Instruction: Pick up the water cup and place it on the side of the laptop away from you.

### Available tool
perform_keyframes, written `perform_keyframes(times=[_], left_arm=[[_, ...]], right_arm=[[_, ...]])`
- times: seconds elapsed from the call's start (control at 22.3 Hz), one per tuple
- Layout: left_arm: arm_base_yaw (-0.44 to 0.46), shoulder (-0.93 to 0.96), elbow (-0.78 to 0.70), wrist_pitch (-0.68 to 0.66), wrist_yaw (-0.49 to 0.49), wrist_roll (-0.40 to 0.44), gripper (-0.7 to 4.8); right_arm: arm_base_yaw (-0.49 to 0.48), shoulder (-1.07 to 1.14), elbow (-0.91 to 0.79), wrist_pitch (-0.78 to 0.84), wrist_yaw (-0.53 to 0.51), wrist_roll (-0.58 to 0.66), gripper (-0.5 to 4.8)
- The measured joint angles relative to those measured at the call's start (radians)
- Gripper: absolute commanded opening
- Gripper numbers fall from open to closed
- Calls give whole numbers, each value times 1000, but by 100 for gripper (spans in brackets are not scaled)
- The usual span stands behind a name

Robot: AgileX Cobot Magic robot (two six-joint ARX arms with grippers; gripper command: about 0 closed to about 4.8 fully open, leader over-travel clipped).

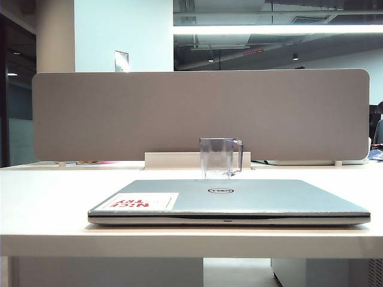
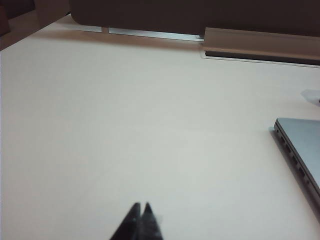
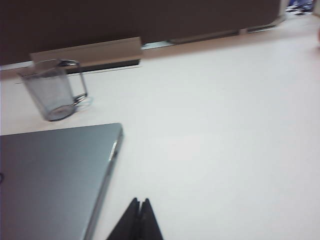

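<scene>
Since the water cup (image 1: 220, 158) stands upright beyond the laptop (image 1: 230, 200), centre frame, placement looks done | left gripper (image 2: 140, 209) pinched together, empty, over bare table | right gripper (image 3: 139, 204) likewise, beside laptop.

The pale table (image 1: 48, 197) bears the closed laptop (image 1: 239, 200) and, seemingly just behind it, the water cup (image 1: 218, 156).
</scene>
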Motion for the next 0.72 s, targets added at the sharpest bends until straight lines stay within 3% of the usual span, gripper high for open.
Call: perform_keyframes(times=[0.45, 0.72], left_arm=[[0, 0, 0, -3, 0, 0, -5], [0, 1, 0, -3, 0, 0, -5]], right_arm=[[-3, 0, -26, 87, 26, -127, -9], [-2, 0, -26, 87, 26, -132, -8]])
